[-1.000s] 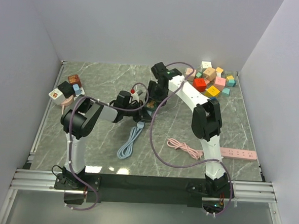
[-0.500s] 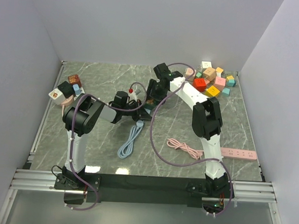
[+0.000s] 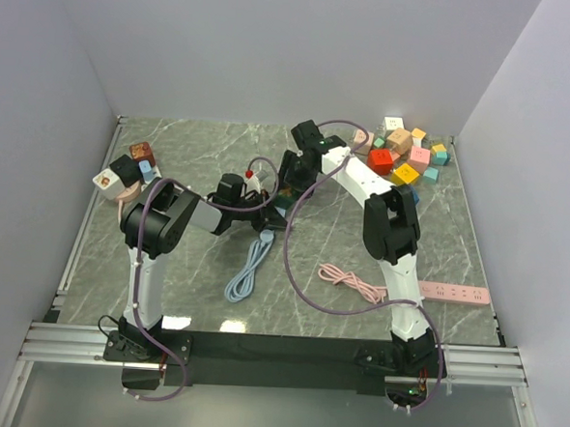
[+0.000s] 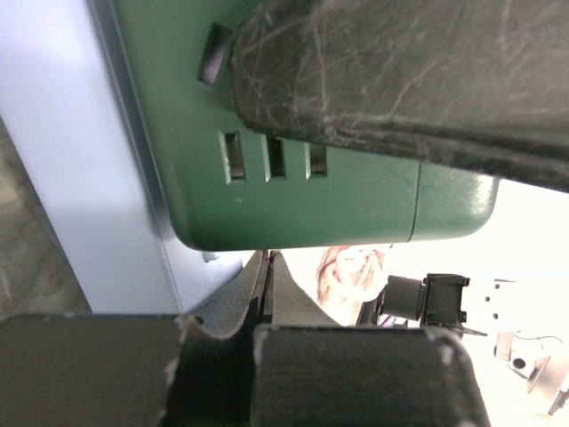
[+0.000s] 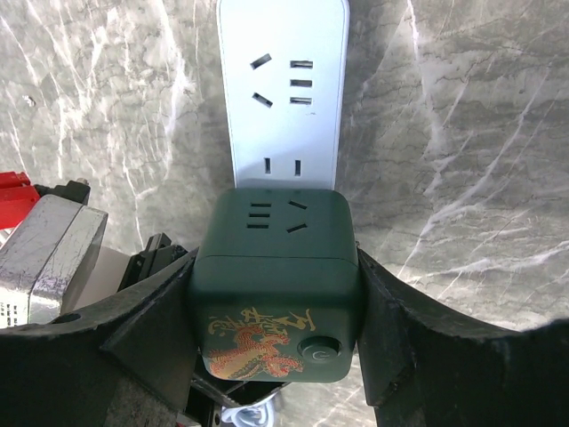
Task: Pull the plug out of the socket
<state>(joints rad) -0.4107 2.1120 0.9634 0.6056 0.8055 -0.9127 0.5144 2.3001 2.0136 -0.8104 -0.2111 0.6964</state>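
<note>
The plug [image 5: 277, 285] is a dark green cube with a gold dragon print. It sits against the pale socket strip [image 5: 283, 89], which lies flat on the marble table. My right gripper [image 5: 277, 298] is shut on the plug, one finger on each side. From above, the plug [image 3: 284, 198] is half hidden under the right gripper [image 3: 289, 183]. My left gripper [image 3: 258, 201] is shut with nothing between its fingers. In the left wrist view, the left gripper's [image 4: 267, 265] tips lie just under the plug [image 4: 293, 187], beside the strip [image 4: 107, 178].
The strip's light blue cable [image 3: 248, 267] trails toward the near edge. A pink cable [image 3: 353, 283] and a pink power strip [image 3: 454, 294] lie near right. Coloured blocks [image 3: 405, 153] are piled at the back right, and a few more blocks [image 3: 128, 170] sit at the left.
The left arm has shifted a little, and the strip with its blue cable has hardly moved. The right gripper keeps its hold on the plug.
</note>
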